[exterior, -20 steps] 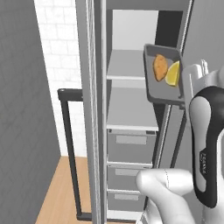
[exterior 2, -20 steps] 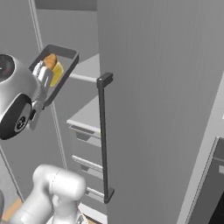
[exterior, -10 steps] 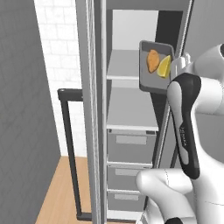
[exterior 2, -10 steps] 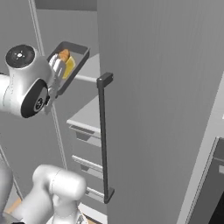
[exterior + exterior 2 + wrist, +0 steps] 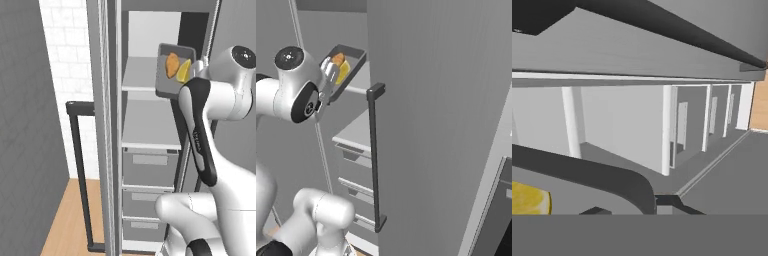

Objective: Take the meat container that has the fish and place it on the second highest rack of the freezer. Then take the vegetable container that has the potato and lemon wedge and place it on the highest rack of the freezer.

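- One dark grey rectangular vegetable container [image 5: 172,70] with the orange potato [image 5: 171,64] and yellow lemon wedge [image 5: 184,72] hangs tilted, clenched in the end effector [image 5: 198,67].
- It sits by the freezer's highest rack [image 5: 141,79]; placing it remains, seemingly not the last step.

- The vegetable container [image 5: 172,71] looks like matt dark grey plastic or metal, which of the 2 is unclear, with smooth walls.
- The potato [image 5: 171,64] has a dull orange-brown skin; the lemon wedge [image 5: 183,73] is smooth bright yellow.
- The freezer shelves [image 5: 150,125] are flat, matt light grey; the drawers [image 5: 149,167] below look the same.
- The door handle [image 5: 375,155] is matt dark grey, smooth.
- The floor [image 5: 70,220] is light wood with a faint grain.
- The wall [image 5: 65,55] is white brick, rough-looking.
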Motion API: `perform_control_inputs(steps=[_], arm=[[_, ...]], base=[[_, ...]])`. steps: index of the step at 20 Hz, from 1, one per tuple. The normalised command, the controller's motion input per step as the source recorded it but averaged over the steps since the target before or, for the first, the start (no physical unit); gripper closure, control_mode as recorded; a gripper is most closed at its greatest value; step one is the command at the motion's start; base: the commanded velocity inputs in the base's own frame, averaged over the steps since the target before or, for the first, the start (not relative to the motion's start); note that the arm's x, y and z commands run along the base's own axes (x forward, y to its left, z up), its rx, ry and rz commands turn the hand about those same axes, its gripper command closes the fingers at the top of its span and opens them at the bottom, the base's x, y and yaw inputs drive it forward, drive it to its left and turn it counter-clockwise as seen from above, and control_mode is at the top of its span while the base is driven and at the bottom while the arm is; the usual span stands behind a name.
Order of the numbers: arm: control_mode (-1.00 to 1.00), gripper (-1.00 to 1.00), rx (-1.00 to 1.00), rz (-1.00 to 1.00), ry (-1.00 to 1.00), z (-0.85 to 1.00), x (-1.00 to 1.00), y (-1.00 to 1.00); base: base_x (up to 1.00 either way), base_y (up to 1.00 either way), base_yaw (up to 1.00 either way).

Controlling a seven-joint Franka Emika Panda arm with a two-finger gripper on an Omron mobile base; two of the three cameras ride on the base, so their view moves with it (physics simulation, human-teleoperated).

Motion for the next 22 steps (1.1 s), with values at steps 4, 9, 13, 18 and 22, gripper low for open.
perform_control_inputs(steps=[4,9,13,18,22], arm=[[-1.00,1.00,0.00,-0.03,0.00,0.02,0.28,-0.02],[-1.00,1.00,-0.02,0.00,0.00,0.01,0.33,0.00],[-1.00,1.00,0.00,0.00,0.00,0.01,0.30,0.00],[-1.00,1.00,0.00,0.00,0.00,0.00,0.35,0.00],[-1.00,1.00,0.00,0.00,0.04,0.00,0.40,0.00]], base=[[0.00,0.00,0.00],[0.00,0.00,0.00],[0.00,0.00,0.00],[0.00,0.00,0.00],[0.00,0.00,0.00]])
